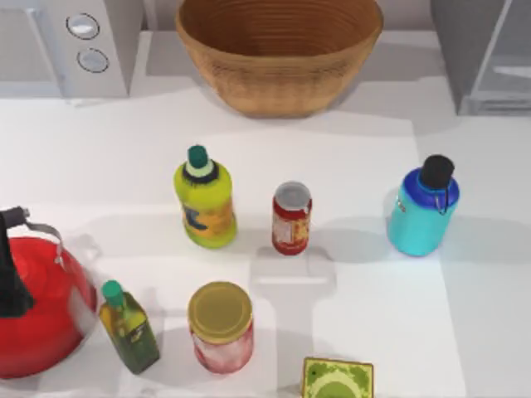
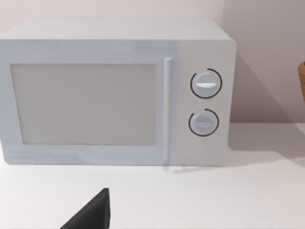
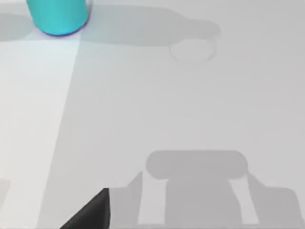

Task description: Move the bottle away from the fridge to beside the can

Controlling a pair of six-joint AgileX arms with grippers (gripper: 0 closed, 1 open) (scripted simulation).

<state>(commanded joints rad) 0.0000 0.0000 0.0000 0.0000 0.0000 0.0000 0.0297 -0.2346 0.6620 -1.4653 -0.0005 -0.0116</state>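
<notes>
bottle (image 1: 421, 214) upright right of can (image 1: 291, 218), apart; fridge (image 1: 485, 50) behind.

Bottle (image 1: 422, 214) — right of can (image 1: 291, 218)

We see the bottle (image 1: 421, 217) in turquoise, with a dark blue collar and a black cap; its turquoise base (image 3: 58, 17) also appears in the right wrist view. The can (image 1: 291, 218) is red with a silver top and a pale label. The fridge (image 1: 489, 54) is grey with a pale bluish front. We note a yellow-green bottle (image 1: 204, 201) with a green cap, a jar (image 1: 221, 328) with a yellow lid, a dark-green oil bottle (image 1: 129, 327), a red kettle (image 1: 37, 305), a tan woven basket (image 1: 278, 51), a white microwave (image 2: 114, 93) and a white surface (image 1: 365, 323).
</notes>
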